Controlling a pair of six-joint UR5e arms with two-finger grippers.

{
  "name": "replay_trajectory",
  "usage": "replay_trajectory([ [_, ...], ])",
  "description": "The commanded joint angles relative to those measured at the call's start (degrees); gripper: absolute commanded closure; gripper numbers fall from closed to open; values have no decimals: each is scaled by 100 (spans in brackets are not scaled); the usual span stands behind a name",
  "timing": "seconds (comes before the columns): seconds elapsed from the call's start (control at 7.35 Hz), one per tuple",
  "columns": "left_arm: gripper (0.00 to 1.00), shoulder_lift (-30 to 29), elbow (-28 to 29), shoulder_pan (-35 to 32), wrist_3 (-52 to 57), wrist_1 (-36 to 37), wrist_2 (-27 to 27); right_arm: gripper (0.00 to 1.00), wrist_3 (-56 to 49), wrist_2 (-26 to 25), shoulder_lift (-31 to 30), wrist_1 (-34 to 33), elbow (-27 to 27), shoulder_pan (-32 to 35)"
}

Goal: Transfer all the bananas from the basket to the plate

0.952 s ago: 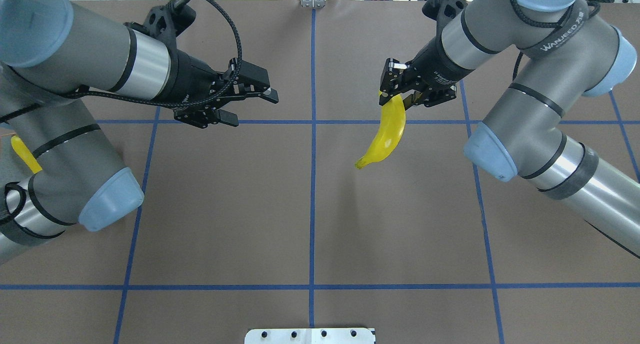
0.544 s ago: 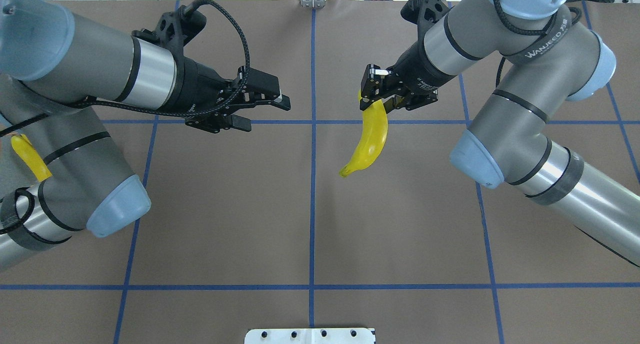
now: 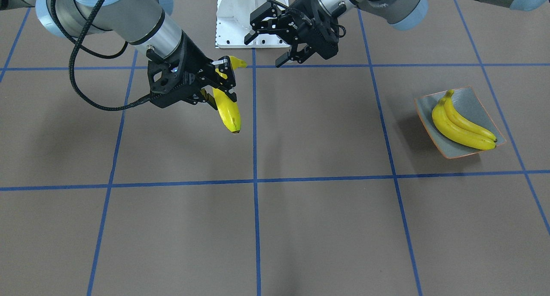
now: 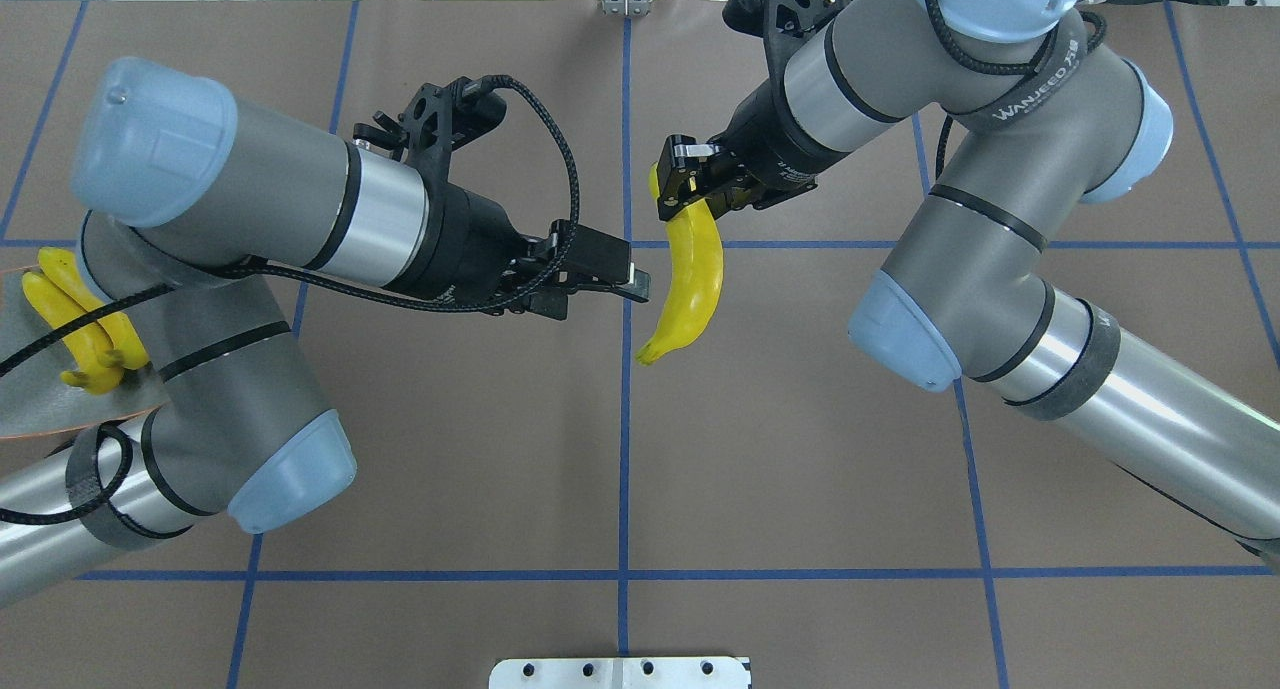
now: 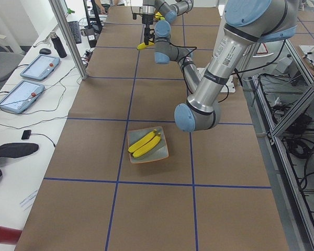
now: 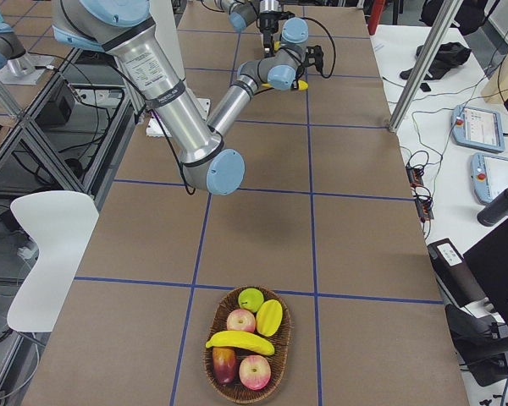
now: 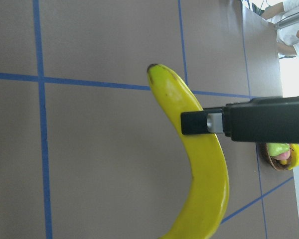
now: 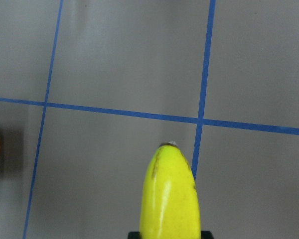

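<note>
One yellow banana [image 4: 690,274] hung tip-down in the air, clamped around its middle by the right gripper [image 4: 685,194]. Two more bananas [image 3: 451,129] lay side by side on the grey-green plate [image 3: 473,105]. A fourth banana [image 6: 240,341] lay crosswise in the basket [image 6: 282,376].

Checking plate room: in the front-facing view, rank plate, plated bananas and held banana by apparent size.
Largest: plate.
Then, unranked: bananas on the plate and held banana look alike in length; the held one is raised and partly hidden by the right gripper.
</note>
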Motion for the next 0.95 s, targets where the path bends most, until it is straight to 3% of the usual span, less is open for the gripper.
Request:
replay_trajectory([
  [0.0,0,-336,282,101,108,2,3,100,-20,-22,72,-2,-9,-10],
  [0.82,0,-504,555,110,362,-24,99,100,-11,154,99,-11,52,-89],
])
